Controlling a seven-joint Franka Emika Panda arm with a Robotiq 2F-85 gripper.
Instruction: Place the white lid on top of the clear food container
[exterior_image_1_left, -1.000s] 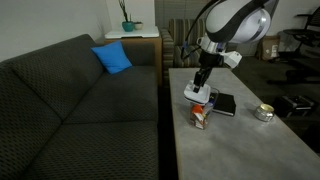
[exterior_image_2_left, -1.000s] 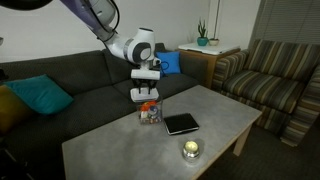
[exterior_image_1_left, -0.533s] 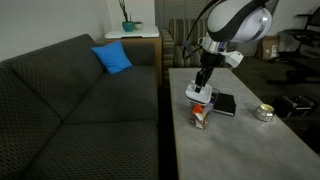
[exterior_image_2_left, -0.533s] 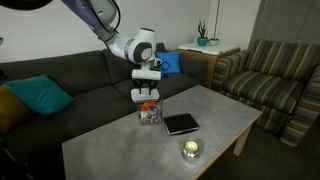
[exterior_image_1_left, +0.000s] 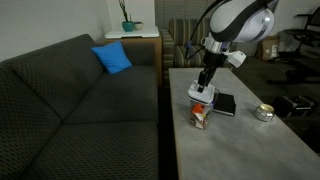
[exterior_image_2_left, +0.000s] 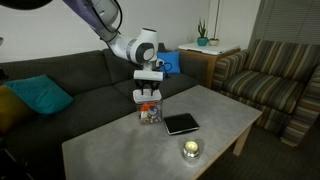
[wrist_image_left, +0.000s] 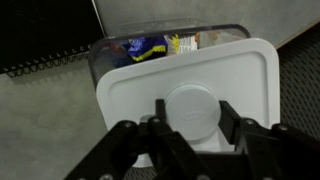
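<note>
Holding: my hand (wrist_image_left: 196, 122) is clamped on the white lid (wrist_image_left: 215, 75), one finger on each side of the round raised disc at its centre.
Lid position: just above the clear food container (exterior_image_1_left: 200, 117), roughly level, as seen in an exterior view (exterior_image_1_left: 201, 95). I cannot tell whether it touches the rim.
Lid alignment: in the wrist view the lid covers the near part of the container (wrist_image_left: 150, 48) and sits slightly turned against it. The far strip stays uncovered, with yellow, blue and orange contents showing.
Container position: standing on the grey surface (exterior_image_1_left: 250, 150), close to the edge that faces the dark sofa (exterior_image_1_left: 70, 110).
Beside the container: a black flat rectangle (exterior_image_2_left: 181, 123) lies near it on the surface.
Further from the container: a small round shiny tin (exterior_image_2_left: 190, 149) sits well apart from it, past the black rectangle.
</note>
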